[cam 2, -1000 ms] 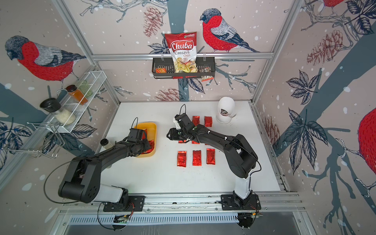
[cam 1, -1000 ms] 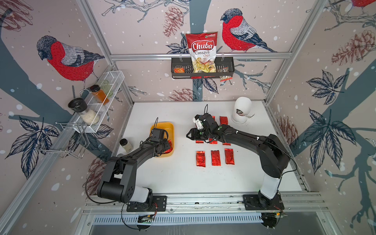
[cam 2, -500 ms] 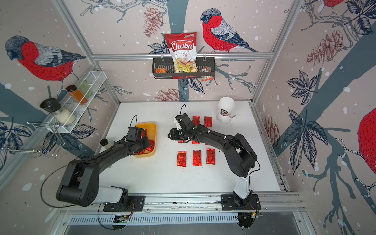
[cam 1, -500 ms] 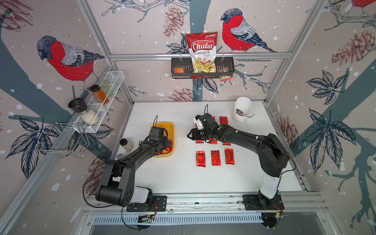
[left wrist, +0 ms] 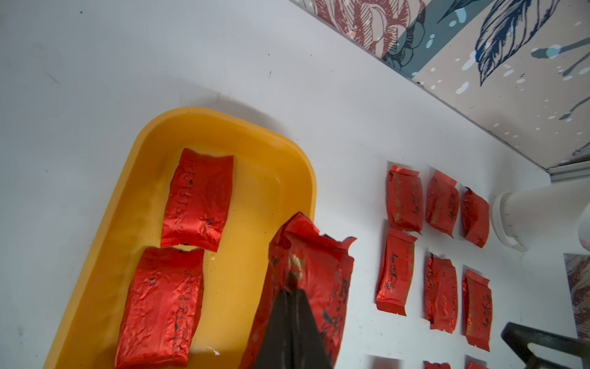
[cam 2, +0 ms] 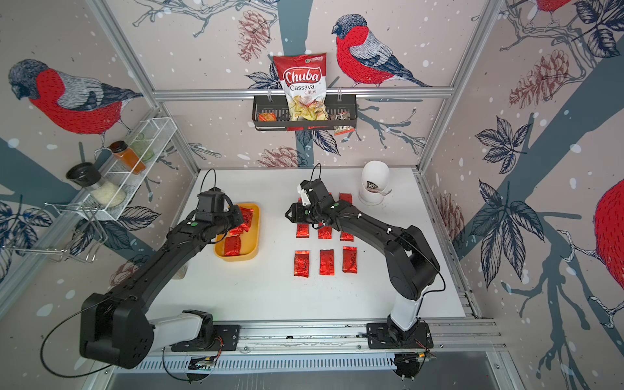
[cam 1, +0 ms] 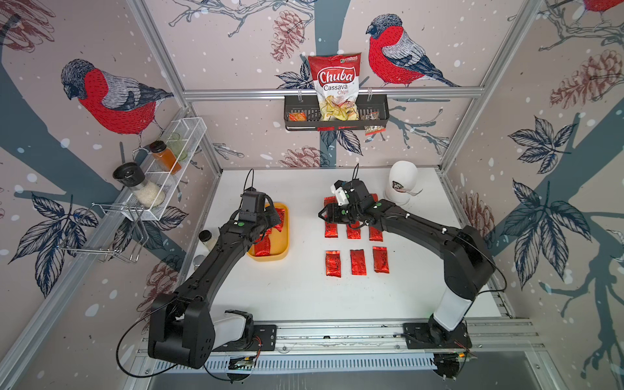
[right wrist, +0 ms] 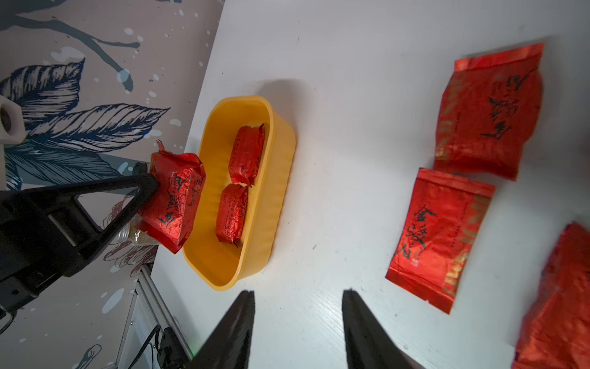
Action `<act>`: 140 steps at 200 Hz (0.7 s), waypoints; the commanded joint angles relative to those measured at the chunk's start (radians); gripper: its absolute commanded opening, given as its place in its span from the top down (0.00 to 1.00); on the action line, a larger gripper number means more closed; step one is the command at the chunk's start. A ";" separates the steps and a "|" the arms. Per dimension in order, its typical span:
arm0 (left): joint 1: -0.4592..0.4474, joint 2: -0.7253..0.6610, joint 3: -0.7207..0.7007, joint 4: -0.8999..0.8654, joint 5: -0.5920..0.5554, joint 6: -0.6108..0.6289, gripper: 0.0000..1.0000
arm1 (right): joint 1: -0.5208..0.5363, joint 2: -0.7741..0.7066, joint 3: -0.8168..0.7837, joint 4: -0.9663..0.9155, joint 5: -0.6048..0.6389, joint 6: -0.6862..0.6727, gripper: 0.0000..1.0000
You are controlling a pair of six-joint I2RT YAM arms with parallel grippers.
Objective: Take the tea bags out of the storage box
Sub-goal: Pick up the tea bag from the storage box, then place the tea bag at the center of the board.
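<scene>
The mustard-yellow storage box (cam 1: 270, 258) (cam 2: 236, 258) stands on the white table, left of centre. My left gripper (cam 1: 275, 219) (left wrist: 293, 281) is shut on one red foil tea bag (left wrist: 319, 265) (right wrist: 175, 198), held up above the box's rim. Two tea bags (left wrist: 198, 198) (left wrist: 162, 303) lie flat inside the box. Several more tea bags (cam 1: 358, 261) (cam 2: 326, 261) lie in rows on the table to the right. Between the box and those rows, my right gripper (cam 1: 322, 214) (right wrist: 298, 294) hangs over bare table, open and with nothing in it.
A white mug (cam 1: 403, 182) sits at the back right of the table. Small bottles (cam 1: 206, 236) stand by the left wall under my left arm. A black wall basket (cam 1: 371, 113) holds a Chuba chips bag (cam 1: 336, 84). A white wire rack (cam 1: 189, 135) hangs on the left wall.
My left gripper has shut on a tea bag in the box and raised it above the rim. The right arm has barely moved.
</scene>
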 commanded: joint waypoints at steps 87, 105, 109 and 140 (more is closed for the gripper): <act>-0.143 0.447 0.337 0.179 0.065 -0.103 1.00 | -0.170 -0.254 -0.149 -0.070 0.013 -0.035 0.49; -0.146 0.543 0.400 0.199 0.060 -0.121 1.00 | -0.173 -0.276 -0.170 -0.074 0.018 -0.032 0.49; -0.147 0.562 0.412 0.202 0.055 -0.124 1.00 | -0.173 -0.281 -0.175 -0.074 0.018 -0.031 0.49; -0.152 0.690 0.507 0.213 0.038 -0.155 1.00 | -0.178 -0.306 -0.201 -0.076 0.025 -0.025 0.49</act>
